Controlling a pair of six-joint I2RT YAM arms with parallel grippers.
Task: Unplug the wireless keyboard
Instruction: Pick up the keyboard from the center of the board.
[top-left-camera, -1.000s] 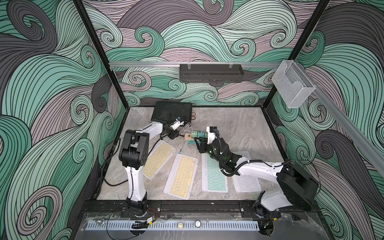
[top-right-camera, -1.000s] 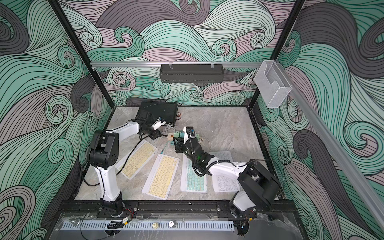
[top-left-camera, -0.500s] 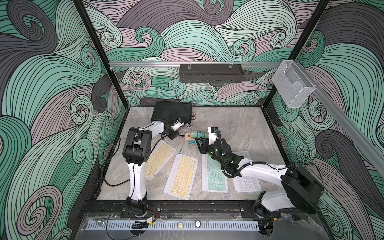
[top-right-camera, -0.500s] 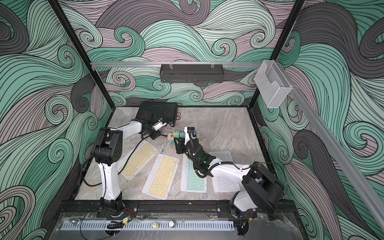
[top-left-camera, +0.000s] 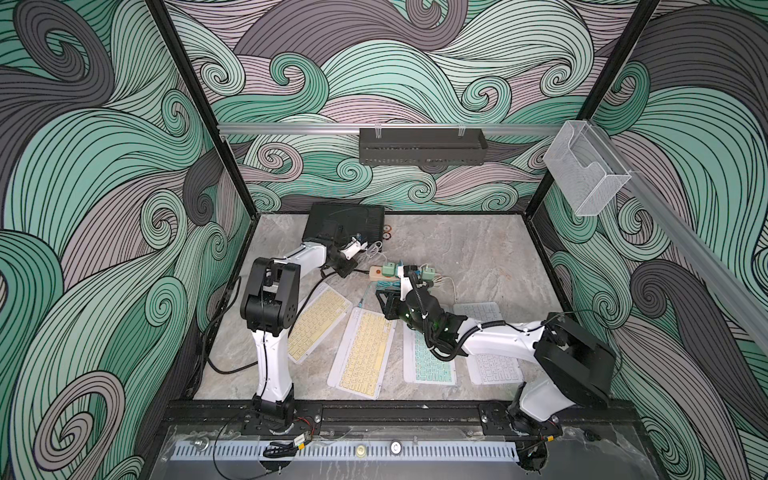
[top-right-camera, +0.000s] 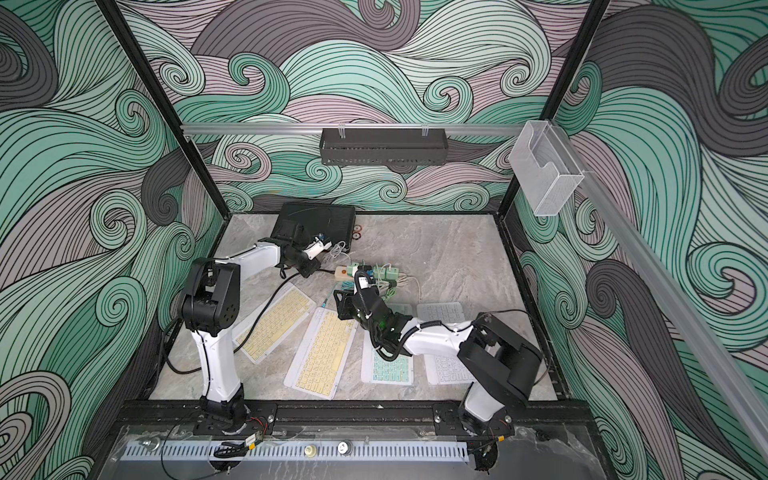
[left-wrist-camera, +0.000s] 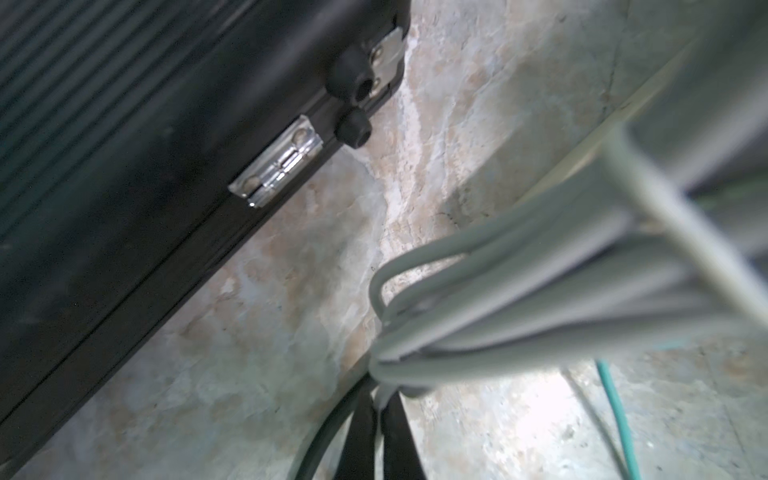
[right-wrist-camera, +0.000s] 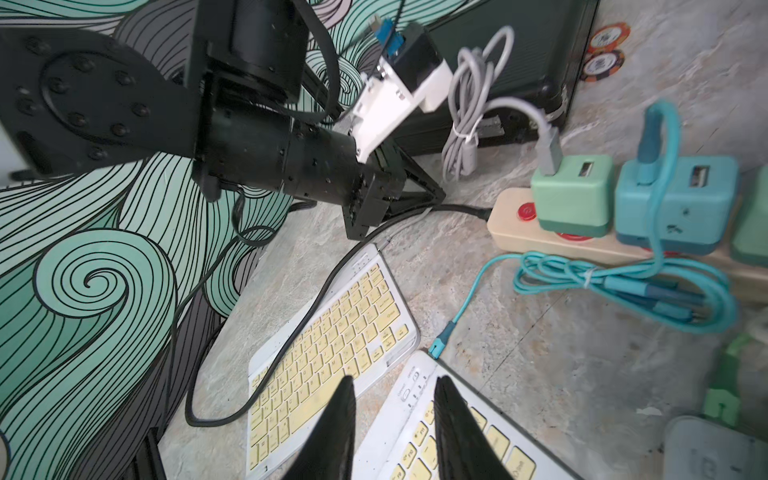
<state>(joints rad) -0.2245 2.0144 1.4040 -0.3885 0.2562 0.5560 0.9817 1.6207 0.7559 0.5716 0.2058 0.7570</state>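
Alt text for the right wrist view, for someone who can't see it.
The open right claw hangs over a yellow keyboard with the plug of a teal cable at its edge, a second yellow keyboard alongside. The cable runs to a teal charger on a beige power strip; the left arm reaches toward a black case.

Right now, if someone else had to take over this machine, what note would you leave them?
Left gripper: shut, apparently on the coiled grey cable beside the black hard case.
Right gripper: open, empty, over the second yellow-keyed white keyboard.
Grey cable is plugged into the green charger on the cream power strip; its thin end runs toward the leftmost yellow-keyed keyboard.
A teal cable has its plug at the second keyboard's top edge.
Done: no plug visibly pulled.
To do: pull the keyboard's plug free.
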